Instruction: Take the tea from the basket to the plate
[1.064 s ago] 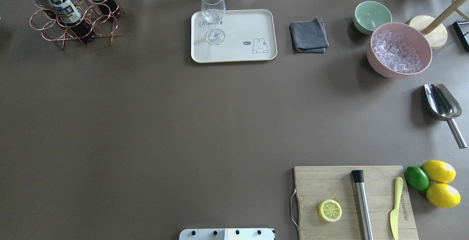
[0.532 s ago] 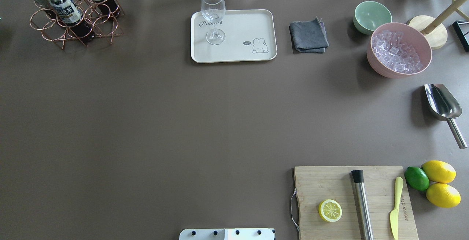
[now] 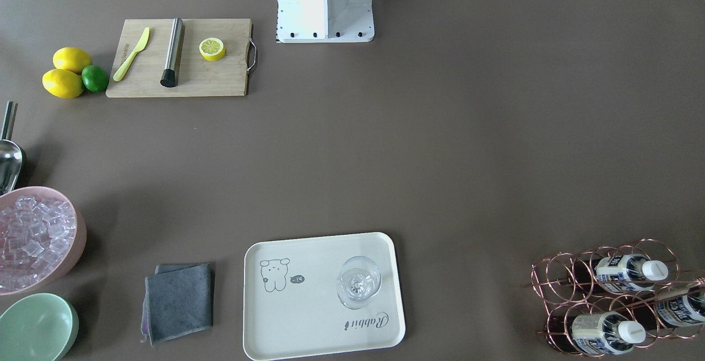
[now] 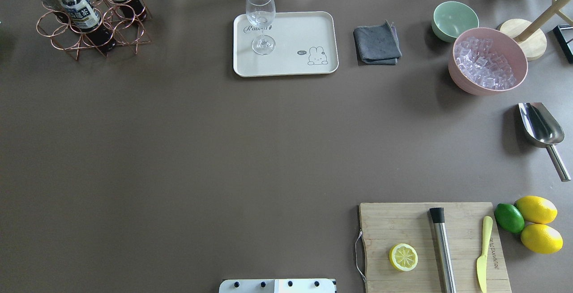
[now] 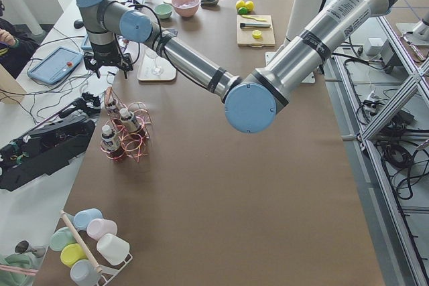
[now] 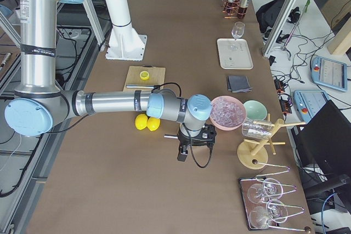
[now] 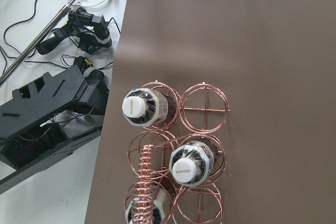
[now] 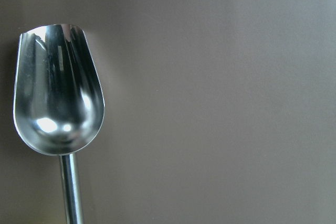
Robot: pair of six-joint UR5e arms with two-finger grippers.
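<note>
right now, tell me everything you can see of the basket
The basket is a copper-coloured wire rack of six round rings, with a twisted wire handle standing up from it. It stands upright on the brown table, at the far corner on the robot's left, near the edge. Three rings hold capped tea bottles; three are empty. The left gripper hangs above it, apart; nothing grips it.

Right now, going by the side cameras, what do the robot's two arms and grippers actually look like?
Both are thick silver metal tubes linked by rounded joints with pale blue caps and black rings. The left arm shows dark printed lettering along its tube, and the right arm matches it. Each ends in black hardware: the left gripper, and the right gripper with a black cable looping beside it.
</note>
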